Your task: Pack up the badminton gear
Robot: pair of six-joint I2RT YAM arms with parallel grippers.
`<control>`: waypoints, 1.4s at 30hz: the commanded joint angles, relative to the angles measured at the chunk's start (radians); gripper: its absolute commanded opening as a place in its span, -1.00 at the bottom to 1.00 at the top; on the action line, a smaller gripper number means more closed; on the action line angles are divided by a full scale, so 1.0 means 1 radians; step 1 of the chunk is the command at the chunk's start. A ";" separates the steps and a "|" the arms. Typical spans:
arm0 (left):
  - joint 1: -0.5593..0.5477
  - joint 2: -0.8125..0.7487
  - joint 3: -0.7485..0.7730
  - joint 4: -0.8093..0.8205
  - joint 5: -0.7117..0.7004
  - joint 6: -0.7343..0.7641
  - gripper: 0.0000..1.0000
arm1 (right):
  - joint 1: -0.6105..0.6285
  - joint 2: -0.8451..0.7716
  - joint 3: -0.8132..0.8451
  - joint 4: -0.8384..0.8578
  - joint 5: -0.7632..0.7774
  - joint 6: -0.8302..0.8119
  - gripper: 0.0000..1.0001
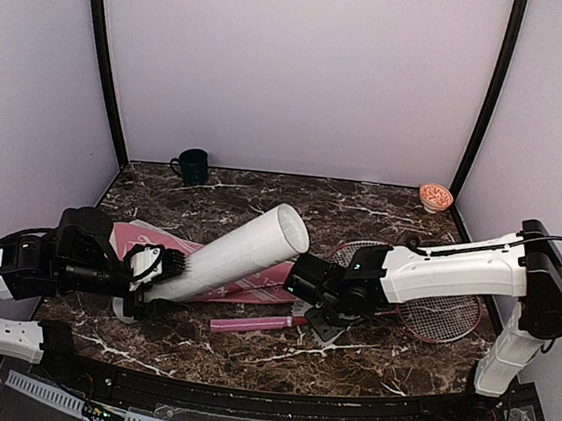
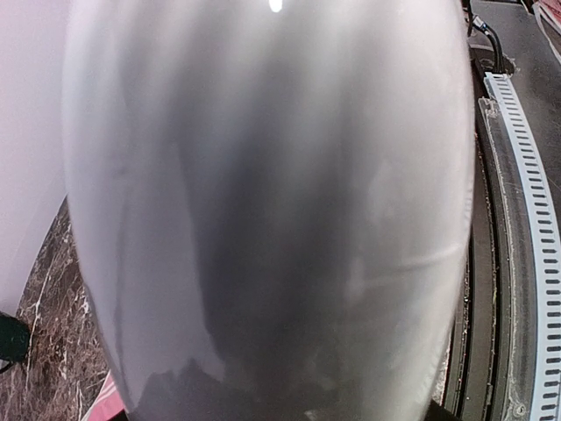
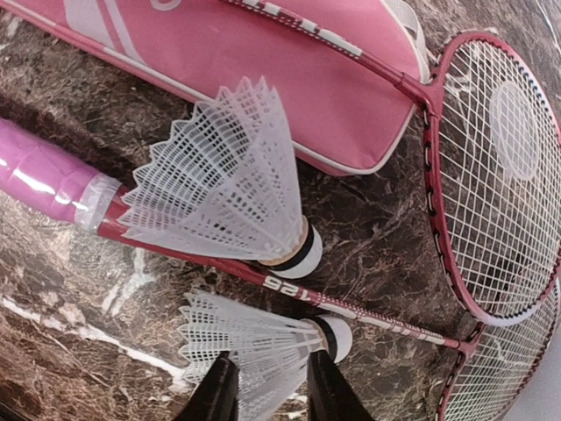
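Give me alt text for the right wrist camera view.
The lower shuttlecock sits between the fingers of the right gripper on a marble table; the upper shuttlecock rests across the shaft of a red racket, below a pink bag.

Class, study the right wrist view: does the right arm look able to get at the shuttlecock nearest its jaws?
Probably yes. The right gripper has its jaws either side of the skirt of that shuttlecock, nothing lies over it, and the racket shaft runs just beyond its cork.
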 commanded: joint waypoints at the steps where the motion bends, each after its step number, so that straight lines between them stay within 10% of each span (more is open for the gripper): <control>1: -0.001 -0.009 -0.010 0.052 0.012 -0.002 -0.35 | 0.009 -0.041 -0.001 -0.029 0.039 0.007 -0.60; 5: 0.000 -0.010 -0.016 0.057 0.011 -0.003 -0.35 | 0.010 -0.097 -0.007 -0.042 0.031 -0.002 -1.00; 13: -0.001 -0.027 -0.024 0.061 0.018 -0.005 -0.35 | -0.044 -0.391 -0.018 -0.015 0.017 -0.061 -1.00; 23: -0.001 -0.025 -0.030 0.081 0.035 -0.013 -0.35 | -0.267 -0.830 -0.045 0.248 -0.390 -0.184 -1.00; 42: -0.001 -0.003 -0.022 0.113 0.064 -0.006 -0.35 | -0.268 -0.794 -0.071 0.740 -0.941 -0.038 -1.00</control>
